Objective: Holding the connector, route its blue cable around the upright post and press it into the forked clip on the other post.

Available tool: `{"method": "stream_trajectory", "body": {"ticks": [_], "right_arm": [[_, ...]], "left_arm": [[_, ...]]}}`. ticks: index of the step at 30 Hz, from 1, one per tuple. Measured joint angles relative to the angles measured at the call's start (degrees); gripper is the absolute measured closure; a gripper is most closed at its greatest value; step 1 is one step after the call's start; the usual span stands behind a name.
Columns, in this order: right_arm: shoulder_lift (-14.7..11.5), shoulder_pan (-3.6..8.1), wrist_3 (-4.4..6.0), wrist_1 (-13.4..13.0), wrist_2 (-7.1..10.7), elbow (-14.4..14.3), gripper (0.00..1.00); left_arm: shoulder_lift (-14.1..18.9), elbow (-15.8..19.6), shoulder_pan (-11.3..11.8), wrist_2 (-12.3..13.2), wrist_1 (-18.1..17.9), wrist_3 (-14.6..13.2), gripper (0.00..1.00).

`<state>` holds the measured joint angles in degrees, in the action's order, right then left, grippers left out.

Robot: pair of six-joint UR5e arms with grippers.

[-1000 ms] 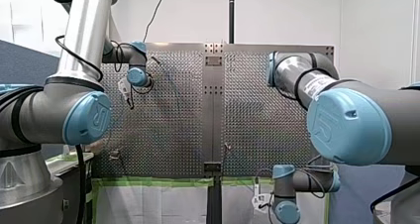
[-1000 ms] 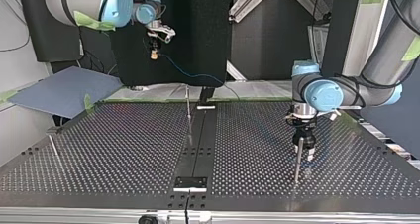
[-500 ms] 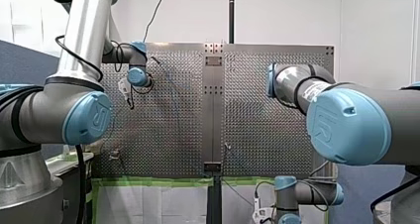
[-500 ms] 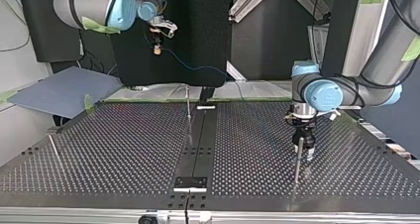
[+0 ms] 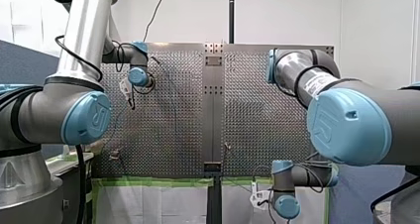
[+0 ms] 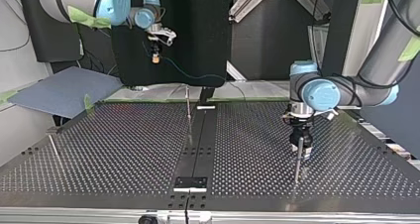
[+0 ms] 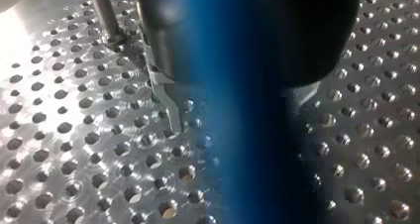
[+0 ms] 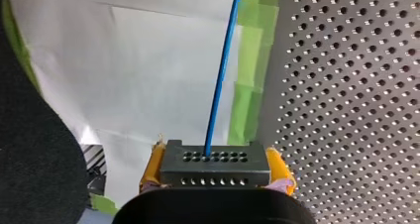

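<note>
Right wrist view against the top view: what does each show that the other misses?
Only the right wrist view: the dark connector close up, rows of holes in its face, clamped between my right gripper's yellow pads. Only the top view: my left gripper low at a thin post, and another post at the table's middle. Both: the blue cable leaving my right gripper, and the perforated table.
</note>
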<state>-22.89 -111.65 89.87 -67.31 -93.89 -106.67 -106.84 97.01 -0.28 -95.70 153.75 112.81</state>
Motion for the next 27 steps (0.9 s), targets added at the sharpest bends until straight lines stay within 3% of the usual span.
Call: {"method": "stream_trajectory", "body": {"ticks": [14,27], "right_arm": [[-6.6,0.32,0.28,2.11,0.23,-3.26,1.0],[-13.54,0.44,0.56,7.26,0.61,-4.2,1.0]], "left_arm": [[-0.01,0.0,-1.04,-1.28,0.6,-0.4,0.01],[-0.03,0.0,-2.83,-3.47,2.88,-2.09,0.01]]}}
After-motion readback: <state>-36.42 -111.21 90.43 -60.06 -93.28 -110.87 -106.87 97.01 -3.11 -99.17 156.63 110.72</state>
